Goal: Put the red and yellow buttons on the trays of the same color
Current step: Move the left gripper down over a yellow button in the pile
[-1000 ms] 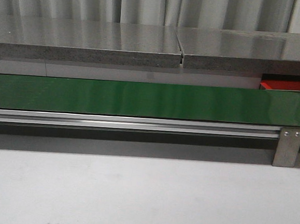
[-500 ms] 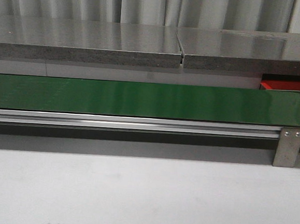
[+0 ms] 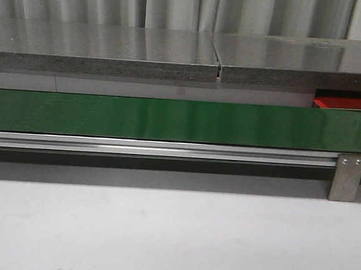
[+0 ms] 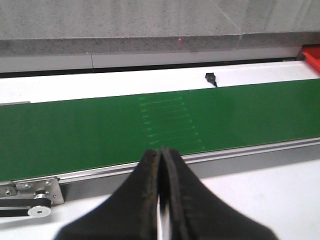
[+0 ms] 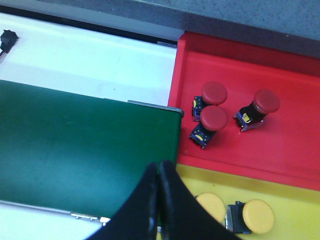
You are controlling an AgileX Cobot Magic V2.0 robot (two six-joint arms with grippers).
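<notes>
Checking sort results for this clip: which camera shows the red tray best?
The right wrist view: the red tray fills much of the frame, with three red buttons in it. The front view shows only a sliver of it behind the green belt; the left wrist view only a corner.

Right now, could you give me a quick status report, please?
Both hands shut, empty: left hand, right hand. Three red buttons in red tray; two yellow buttons in yellow tray. Green belt bare.
</notes>
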